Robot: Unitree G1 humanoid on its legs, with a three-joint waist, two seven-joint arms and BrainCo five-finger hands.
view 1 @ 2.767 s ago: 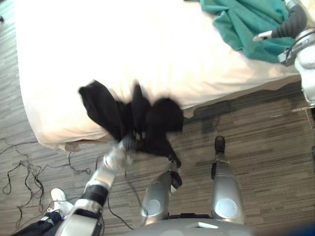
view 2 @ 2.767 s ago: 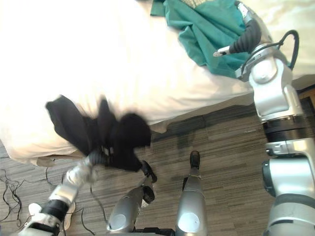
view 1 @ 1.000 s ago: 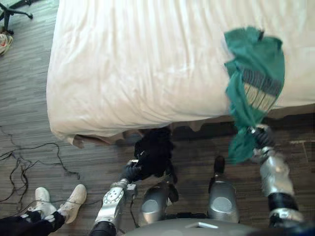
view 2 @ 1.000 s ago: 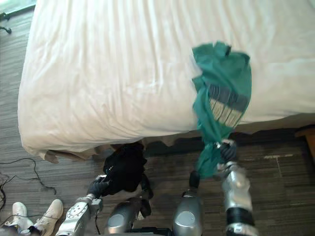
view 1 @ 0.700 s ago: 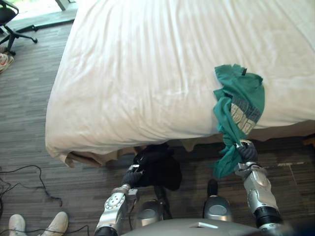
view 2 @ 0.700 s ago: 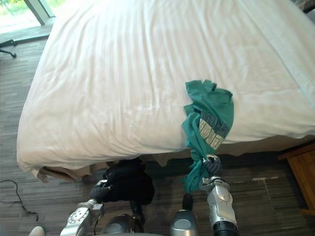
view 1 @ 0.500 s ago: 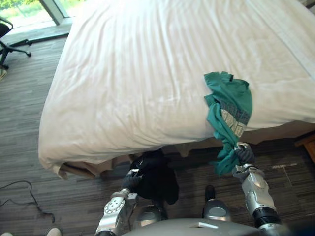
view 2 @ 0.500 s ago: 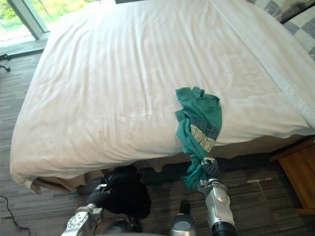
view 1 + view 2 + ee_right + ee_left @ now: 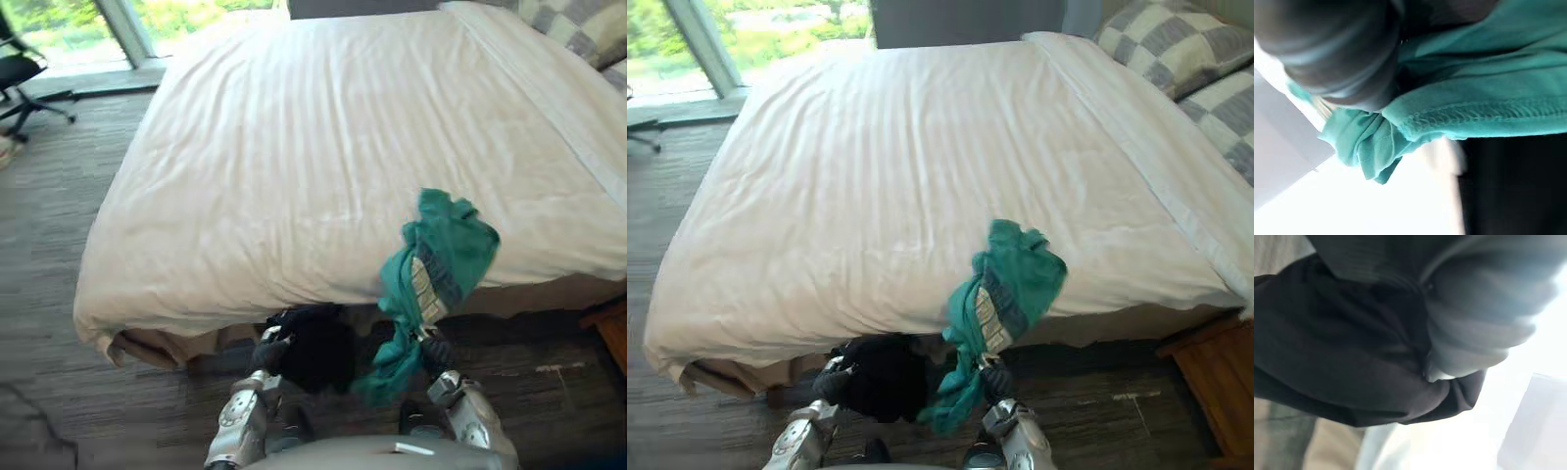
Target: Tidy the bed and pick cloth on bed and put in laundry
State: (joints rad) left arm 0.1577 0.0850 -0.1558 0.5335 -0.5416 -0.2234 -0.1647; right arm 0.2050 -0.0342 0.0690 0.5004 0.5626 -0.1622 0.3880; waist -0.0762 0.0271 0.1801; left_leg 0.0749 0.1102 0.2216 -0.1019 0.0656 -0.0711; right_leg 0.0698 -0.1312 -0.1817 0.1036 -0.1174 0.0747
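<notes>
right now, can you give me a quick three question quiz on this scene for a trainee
1. True or false: the left robot hand holds the green cloth.
2. Where is the black cloth? A below the near edge of the bed, in a robot hand; B spread flat mid-bed; C folded at its far end.
3. Which robot hand grips the green cloth?
Key: 1 false; 2 A; 3 the right robot hand.

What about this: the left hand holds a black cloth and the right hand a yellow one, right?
No. The right hand holds a green cloth, not yellow; the right eye view shows it. The left hand does hold the black cloth.
</notes>
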